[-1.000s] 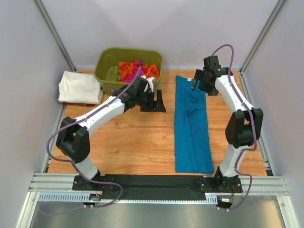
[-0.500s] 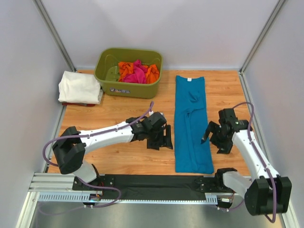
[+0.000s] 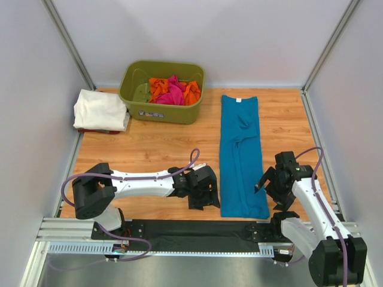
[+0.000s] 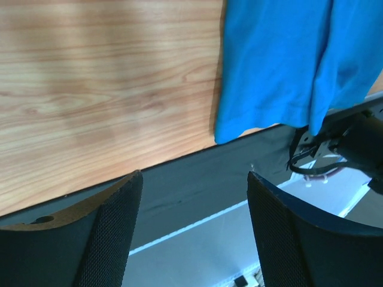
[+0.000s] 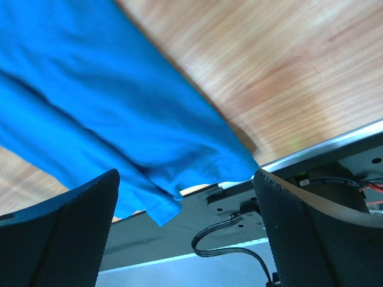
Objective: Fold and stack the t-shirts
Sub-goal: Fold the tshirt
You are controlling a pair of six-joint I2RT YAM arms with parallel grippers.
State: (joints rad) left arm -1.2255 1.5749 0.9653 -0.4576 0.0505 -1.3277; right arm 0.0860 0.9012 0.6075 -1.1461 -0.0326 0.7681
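The wooden table [image 3: 155, 149] carries the teal-blue t-shirt [image 3: 241, 155], which lies as a long narrow strip on the right half, collar at the far end and hem at the near edge. In the left wrist view its near left corner [image 4: 263, 72] reaches a little over the black strip [image 3: 179, 227] in front of the bases. The olive-green tub [image 3: 134, 89] stands at the far left and holds the pink and orange t-shirts [image 3: 172, 91], crumpled together so that I cannot separate them. Left of the tub lies the folded white t-shirt [image 3: 100, 109]; a thin red edge shows under it, too small to identify.

The left gripper [image 3: 206, 202] is just beside the near left corner of the teal-blue t-shirt, fingers wide apart and holding nothing [image 4: 192, 174]. The right gripper [image 3: 269, 192] is at the near right edge of the shirt, fingers also wide apart with nothing between them [image 5: 185, 173]. Whether either one touches the cloth, I cannot tell.

Compared with half a second ago, the left gripper has come nearer to the near edge, and so has the right one; the shirt lies unchanged
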